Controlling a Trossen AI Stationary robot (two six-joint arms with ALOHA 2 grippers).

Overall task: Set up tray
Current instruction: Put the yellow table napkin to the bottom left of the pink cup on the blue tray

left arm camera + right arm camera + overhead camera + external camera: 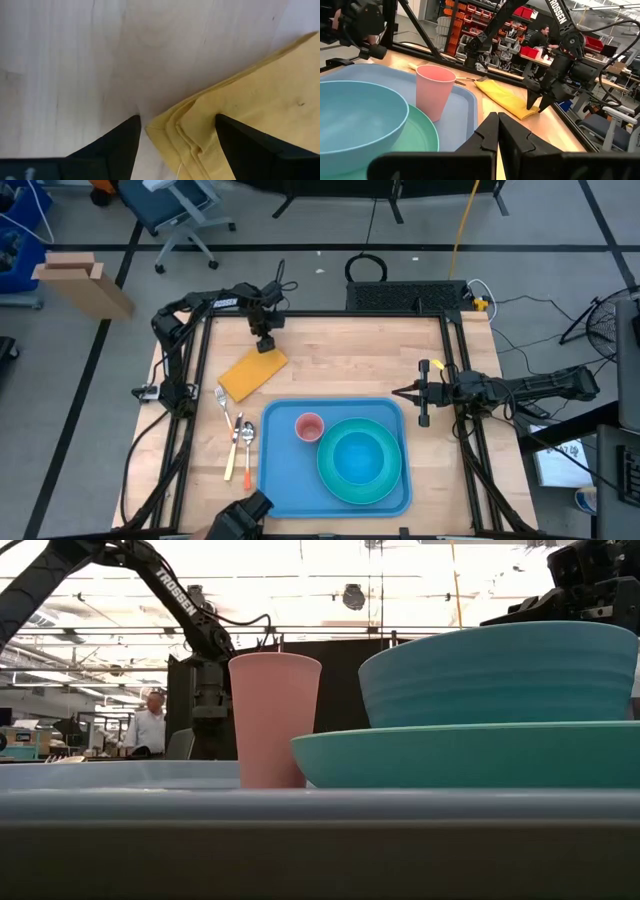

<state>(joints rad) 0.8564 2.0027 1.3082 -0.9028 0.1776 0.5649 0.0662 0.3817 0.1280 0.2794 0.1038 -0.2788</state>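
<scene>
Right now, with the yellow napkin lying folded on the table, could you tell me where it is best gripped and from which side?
Grip the folded yellow napkin at its far corner, coming straight down from above. It lies flat on the wooden table, so only an edge offers purchase, and the layered folds meet there. The left gripper already straddles that corner, fingers open. The right gripper waits, shut, beside the tray.

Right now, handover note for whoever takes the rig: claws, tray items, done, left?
Left claw: open, straddling the far corner of the folded yellow cloth napkin on the wooden table, not gripping yet.
Right claw: shut, empty, waiting at the right side beyond the tray.
Done: large flat blue plastic tray holds the round turquoise plate, the teal bowl on it, and the pink cup.
Left: napkin plus the fork, spoon and orange-handled utensil lying left of the tray.
</scene>
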